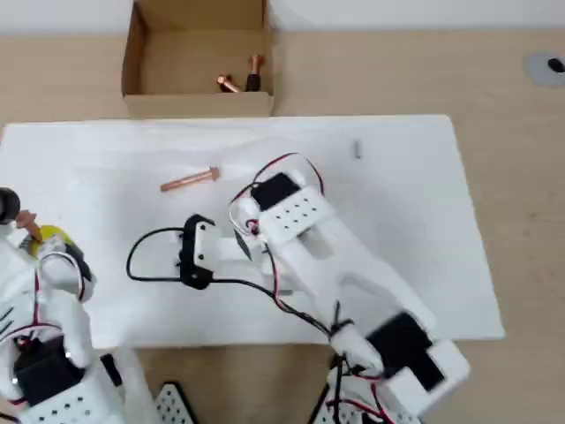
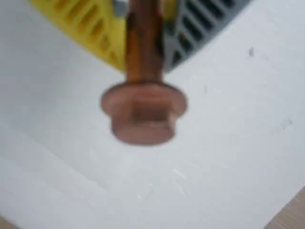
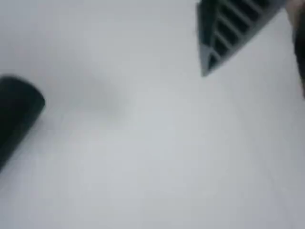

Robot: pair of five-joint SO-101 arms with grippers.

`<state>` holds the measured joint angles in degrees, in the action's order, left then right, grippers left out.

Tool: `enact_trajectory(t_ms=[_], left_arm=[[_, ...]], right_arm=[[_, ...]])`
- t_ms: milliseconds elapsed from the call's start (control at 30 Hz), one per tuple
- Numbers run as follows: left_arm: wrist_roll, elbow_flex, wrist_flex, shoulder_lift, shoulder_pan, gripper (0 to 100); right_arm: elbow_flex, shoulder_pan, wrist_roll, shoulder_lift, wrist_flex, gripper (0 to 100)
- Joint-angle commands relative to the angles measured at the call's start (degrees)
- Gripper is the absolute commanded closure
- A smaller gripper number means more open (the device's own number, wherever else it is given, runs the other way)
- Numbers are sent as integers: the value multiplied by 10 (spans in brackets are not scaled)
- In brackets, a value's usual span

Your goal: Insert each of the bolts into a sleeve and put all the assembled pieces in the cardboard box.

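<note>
1. The left gripper [image 2: 145, 33] is clamped on a copper bolt [image 2: 143, 112], pinching its shank between a yellow finger [image 2: 81, 28] and a grey one. The flanged head juts out over the white mat [image 2: 228, 157]. In the high view this arm sits at the mat's left edge.
2. The right gripper [image 1: 190, 253] is low over the middle of the mat and points toward the left arm. Whether its claw is wide or narrow cannot be told.
3. A black sleeve [image 3: 16, 119] lies on the mat in the right wrist view, apart from that gripper.
4. A second bolt [image 1: 190, 180] lies loose on its side on the mat, between the right gripper and the cardboard box [image 1: 132, 71].
5. The box stands on the wooden table [image 1: 512, 177] just beyond the mat's far edge. Two assembled pieces [image 1: 229, 84] lie close together inside, near its front right corner.
</note>
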<state>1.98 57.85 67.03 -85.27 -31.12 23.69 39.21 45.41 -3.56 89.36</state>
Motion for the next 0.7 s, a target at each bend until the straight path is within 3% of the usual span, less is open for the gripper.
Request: enact_trajectory(t_ms=[0, 667], left_arm=[[4, -34, -1, -7, -5, 992], [4, -33, 0, -7, -5, 991]], right_arm=[[-1, -19, -6, 13, -17, 571], [-1, -41, 6, 58, -69, 571]])
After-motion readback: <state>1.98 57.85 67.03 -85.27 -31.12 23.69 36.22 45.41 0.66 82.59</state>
